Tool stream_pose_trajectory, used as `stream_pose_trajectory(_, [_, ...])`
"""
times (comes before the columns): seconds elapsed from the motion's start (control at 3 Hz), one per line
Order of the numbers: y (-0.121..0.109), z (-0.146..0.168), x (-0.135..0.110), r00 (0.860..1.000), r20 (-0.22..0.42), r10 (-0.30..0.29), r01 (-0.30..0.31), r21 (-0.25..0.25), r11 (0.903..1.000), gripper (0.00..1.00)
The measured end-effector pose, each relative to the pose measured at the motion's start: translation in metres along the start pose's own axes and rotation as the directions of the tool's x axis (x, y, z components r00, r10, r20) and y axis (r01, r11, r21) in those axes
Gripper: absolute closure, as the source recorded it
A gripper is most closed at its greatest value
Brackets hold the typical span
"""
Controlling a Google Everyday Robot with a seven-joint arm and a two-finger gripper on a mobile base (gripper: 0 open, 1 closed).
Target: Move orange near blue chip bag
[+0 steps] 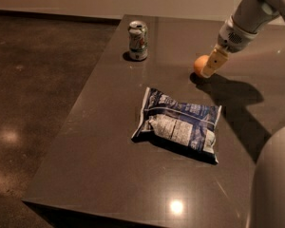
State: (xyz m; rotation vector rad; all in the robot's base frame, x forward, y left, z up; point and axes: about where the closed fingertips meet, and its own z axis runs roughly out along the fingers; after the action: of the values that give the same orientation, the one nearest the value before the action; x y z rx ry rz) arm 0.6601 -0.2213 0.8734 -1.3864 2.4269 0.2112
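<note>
The dark table (102, 170) fills most of the scene, its left edge dropping to the floor (33, 89). The robot's arm (249, 15) comes in from the far right corner and slants down toward the table top.

The blue chip bag (178, 122) lies flat around the middle of the table. A soda can (138, 41) stands upright at the far left, well apart from the bag.

The gripper (213, 63) is low over the far right part of the table, pressed against the right side of the orange (199, 65). Whether it has a real hold on the fruit or only leans on it cannot be told from here.

The orange is at table level, farther away than the bag and a little to its right, with open table between the two. So the job looks only partly done.

The main risk is the round fruit. If the hold is loose or one-sided, it could slip out and roll, perhaps past the bag or off an edge. Coming in too low on the way over could also shove or crumple the bag.
</note>
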Motion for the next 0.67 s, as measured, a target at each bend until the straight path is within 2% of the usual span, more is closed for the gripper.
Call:
stream_pose_trajectory(0.33, [0.029, -0.014, 0.000, 0.996, -0.007, -0.094, 0.093, -0.052, 0.9943, 1.00])
stream_pose_trajectory(0.67, [0.065, -0.022, 0.002, 0.974, -0.021, -0.224, 0.220, -0.106, 0.9696, 1.00])
